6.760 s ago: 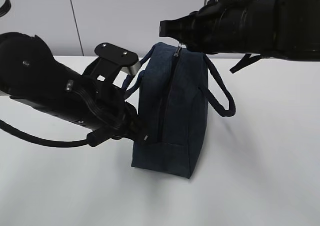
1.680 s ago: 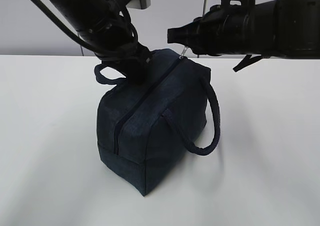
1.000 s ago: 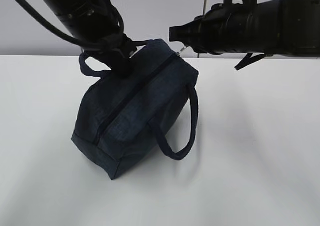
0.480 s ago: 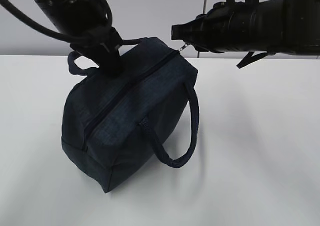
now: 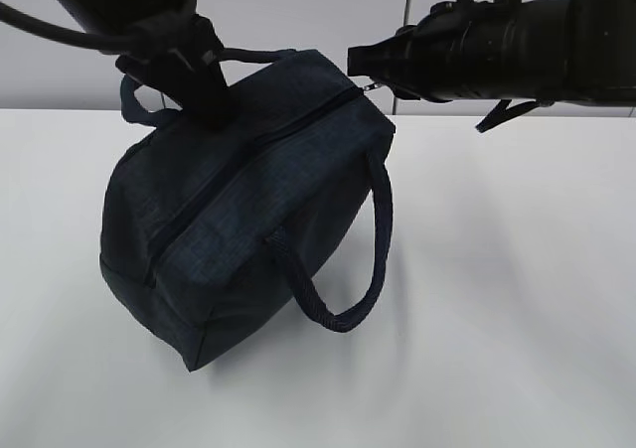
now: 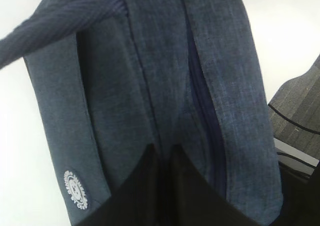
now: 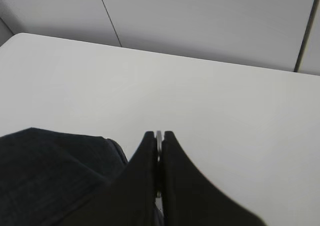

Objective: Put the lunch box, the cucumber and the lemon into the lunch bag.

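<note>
White table (image 5: 517, 299), one lunch bag (image 5: 238, 229) (zipped)

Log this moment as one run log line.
lunch bag: zipped, tilted | left gripper: shut on bag fabric | right gripper: shut on zipper ring pull | cucumber, lemon, lunch box: not visible

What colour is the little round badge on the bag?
White, on the navy lunch bag; the emblem shows best in the left wrist view.

Lunch bag (image 5: 248, 220): 1. Loop handles (image 5: 348, 259): 2. Zipper (image 5: 248, 145): 1. White emblem (image 6: 75, 188): 1. Grippers: 2, left gripper (image 5: 204, 95), right gripper (image 5: 363, 63). Table (image 5: 517, 299): 1.
</note>
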Available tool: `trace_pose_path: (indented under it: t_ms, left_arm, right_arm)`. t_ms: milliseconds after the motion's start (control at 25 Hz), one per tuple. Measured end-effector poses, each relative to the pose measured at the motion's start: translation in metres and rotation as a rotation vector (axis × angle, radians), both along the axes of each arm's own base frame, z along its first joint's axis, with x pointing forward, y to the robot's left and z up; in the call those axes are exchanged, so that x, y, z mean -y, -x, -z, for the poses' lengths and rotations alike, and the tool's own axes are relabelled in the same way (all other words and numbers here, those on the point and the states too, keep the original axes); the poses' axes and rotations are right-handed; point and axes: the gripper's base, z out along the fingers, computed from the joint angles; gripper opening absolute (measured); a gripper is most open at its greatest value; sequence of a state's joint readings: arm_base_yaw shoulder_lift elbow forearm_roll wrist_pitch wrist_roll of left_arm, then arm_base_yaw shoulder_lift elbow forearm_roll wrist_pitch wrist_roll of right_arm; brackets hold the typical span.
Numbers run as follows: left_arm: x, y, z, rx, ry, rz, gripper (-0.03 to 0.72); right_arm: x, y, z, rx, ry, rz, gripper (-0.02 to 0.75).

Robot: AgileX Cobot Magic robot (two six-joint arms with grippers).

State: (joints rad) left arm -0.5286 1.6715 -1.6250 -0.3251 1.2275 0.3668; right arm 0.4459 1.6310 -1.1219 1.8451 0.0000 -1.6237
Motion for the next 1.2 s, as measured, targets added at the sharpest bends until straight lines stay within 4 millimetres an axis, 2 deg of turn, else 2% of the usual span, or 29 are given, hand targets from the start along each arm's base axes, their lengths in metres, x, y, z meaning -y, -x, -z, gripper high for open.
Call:
trace_pose_path:
  t_ms: [520, 1200]
  left_arm:
    - [-0.006, 0.018, -0.026, 0.028, 0.070, 0.009, -0.006]
    - [-0.011, 0.032, -0.043, 0.053, 0.118, 0.015, -0.006]
  right_arm:
    - [-0.001, -0.001, 0.002, -0.002, 0.007, -0.002, 0.000]
    - [-0.002, -0.001, 0.002, -0.001, 0.000, -0.016, 0.000]
